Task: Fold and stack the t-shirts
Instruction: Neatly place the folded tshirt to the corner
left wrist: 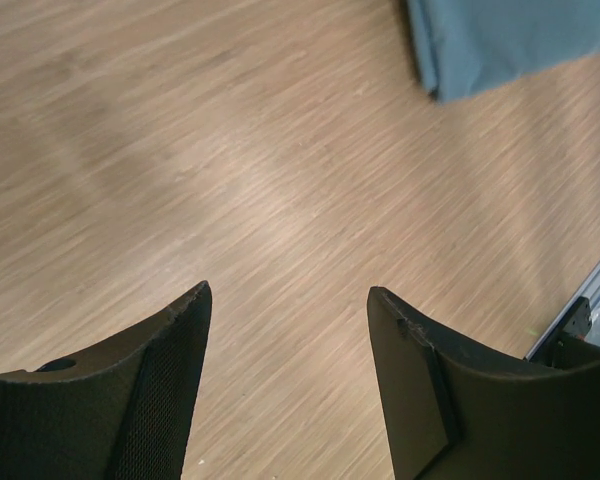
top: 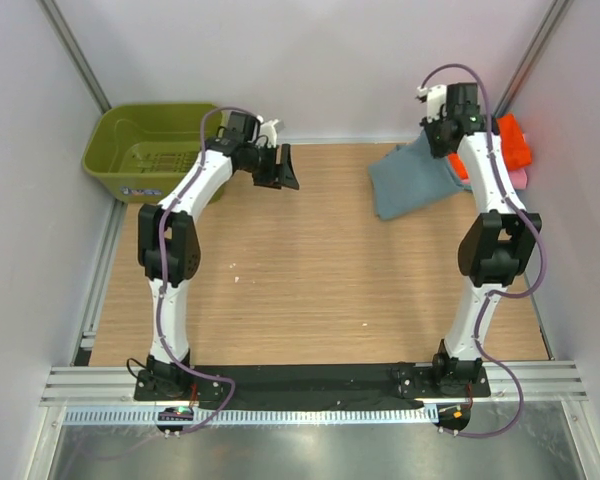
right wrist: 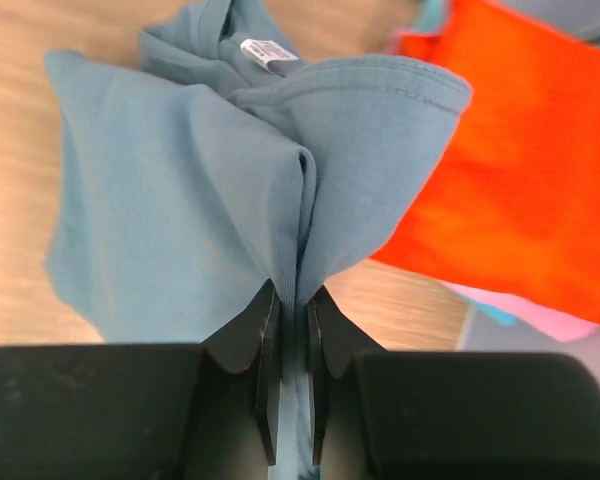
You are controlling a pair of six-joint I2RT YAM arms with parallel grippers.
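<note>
Over the wooden bench (top: 310,270) the left jaws are held spread, with nothing between them. Farther back on the right, the blue-grey shirt (right wrist: 180,220) is pinched by the right jaws, just beside the folded orange shirt (right wrist: 520,170).

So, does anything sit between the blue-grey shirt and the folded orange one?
No. The right gripper pinches the blue-grey shirt right beside the folded orange shirt; nothing visible lies between them.

Olive-green plastic basket (top: 145,150) at far-left corner of wooden table (top: 310,290).
</note>
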